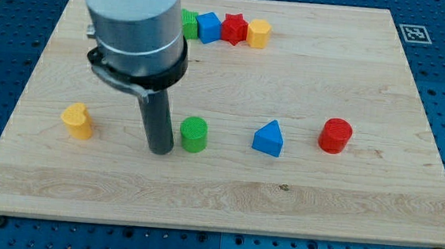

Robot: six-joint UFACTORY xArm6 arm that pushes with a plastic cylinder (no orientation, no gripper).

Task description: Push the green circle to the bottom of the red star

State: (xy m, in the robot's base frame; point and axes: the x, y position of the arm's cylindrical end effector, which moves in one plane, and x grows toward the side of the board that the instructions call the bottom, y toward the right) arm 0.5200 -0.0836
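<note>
The green circle [194, 133] stands on the wooden board a little left of the board's middle. The red star [234, 28] sits near the view's top, in a row of blocks, well above and slightly right of the green circle. My tip [160, 149] rests on the board just left of the green circle, close to it; I cannot tell whether they touch. The arm's grey body rises from the rod toward the view's top left.
Beside the red star are a blue block [209, 27], a partly hidden green block [190, 24] and a yellow block [258, 33]. A yellow block [77, 121] is at the left, a blue triangle [268, 138] and a red cylinder [335, 136] at the right.
</note>
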